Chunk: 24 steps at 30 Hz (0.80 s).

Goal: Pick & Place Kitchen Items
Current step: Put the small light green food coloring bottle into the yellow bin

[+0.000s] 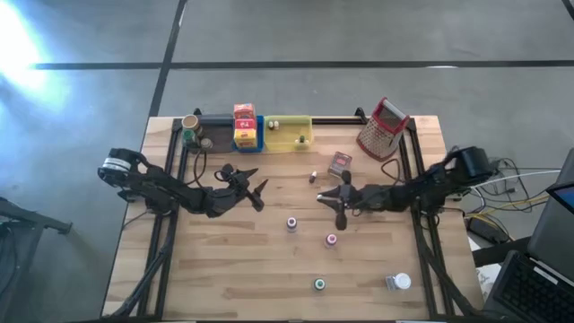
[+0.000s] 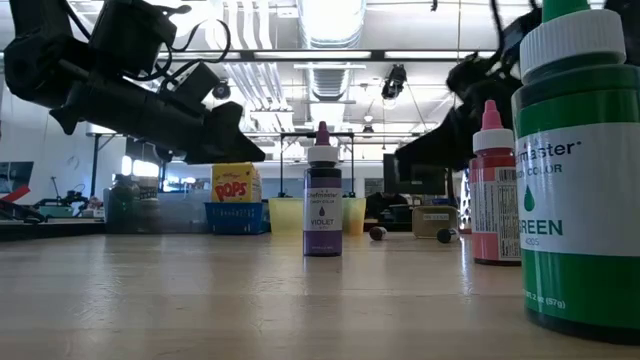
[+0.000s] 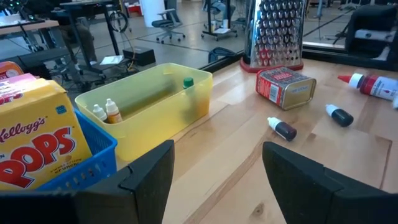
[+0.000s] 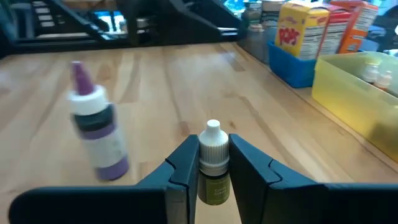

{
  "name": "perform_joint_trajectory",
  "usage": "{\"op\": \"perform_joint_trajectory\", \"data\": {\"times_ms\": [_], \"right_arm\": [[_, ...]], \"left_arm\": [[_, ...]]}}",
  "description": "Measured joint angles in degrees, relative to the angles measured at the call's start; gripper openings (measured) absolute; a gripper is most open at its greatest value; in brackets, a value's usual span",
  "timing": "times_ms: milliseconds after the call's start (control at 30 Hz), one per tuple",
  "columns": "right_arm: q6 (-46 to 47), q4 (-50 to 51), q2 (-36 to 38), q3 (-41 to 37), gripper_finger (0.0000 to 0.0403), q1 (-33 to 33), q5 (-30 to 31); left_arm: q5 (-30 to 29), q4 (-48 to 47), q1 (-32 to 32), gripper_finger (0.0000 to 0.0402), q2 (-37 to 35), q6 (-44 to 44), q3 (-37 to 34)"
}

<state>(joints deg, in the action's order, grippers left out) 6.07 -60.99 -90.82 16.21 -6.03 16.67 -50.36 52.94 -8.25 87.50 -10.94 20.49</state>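
My right gripper (image 1: 334, 199) hovers right of the table's middle, shut on a tiny dark bottle with a white cap (image 4: 212, 163). A violet bottle (image 1: 291, 222), a pink-capped bottle (image 1: 331, 240), a green-capped bottle (image 1: 319, 284) and a white-capped one (image 1: 399, 283) stand on their bases on the wood nearer the front. My left gripper (image 1: 256, 190) is open over the table left of the middle, with nothing between its fingers (image 3: 149, 180). A red tin (image 3: 285, 87) and two tiny dark bottles (image 3: 283, 129) lie on their sides beyond it. My right gripper pinches the tiny bottle between its two fingers (image 4: 183, 165), at the cap's lower ring and the shoulder (image 4: 213, 155). The cap's tip sticks up above the fingers and the bottle stands upright in the hold. Its base is clear of the table.
Along the far edge stand a grey tray (image 1: 204, 135), a blue tray (image 1: 256, 136) with cereal boxes, and a yellow tray (image 1: 289, 135) with small bottles in it. A metal grater (image 1: 384, 128) stands at the far right. A red bottle (image 3: 373, 84) lies near the grater.
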Motion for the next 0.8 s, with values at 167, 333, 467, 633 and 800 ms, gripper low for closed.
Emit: {"op": "perform_joint_trajectory", "data": {"times_ms": [167,333,467,633,800], "right_arm": [[1.11,-9.96,-7.16,-0.8,0.0067,2.51,-1.92],[1.4,-19.42,-9.49,-0.95,0.0064,3.31,-7.58],[1.31,-13.97,-9.64,2.32,0.0064,3.74,-7.59],[-0.9,-10.89,-9.44,7.3,0.0065,4.31,-7.85],[-1.23,-6.36,-9.48,9.71,0.0066,5.51,-8.15]], "left_arm": [[2.08,-0.31,0.0,0.025,0.0,-0.02,0.0],[2.5,-0.34,0.02,0.025,0.0,-0.02,0.0],[2.5,-0.36,0.17,0.025,0.01,-0.02,0.16],[2.56,-0.36,0.17,0.025,0.0,-0.02,0.31],[2.86,-0.42,0.2,0.025,0.0,0.0,0.13]]}}
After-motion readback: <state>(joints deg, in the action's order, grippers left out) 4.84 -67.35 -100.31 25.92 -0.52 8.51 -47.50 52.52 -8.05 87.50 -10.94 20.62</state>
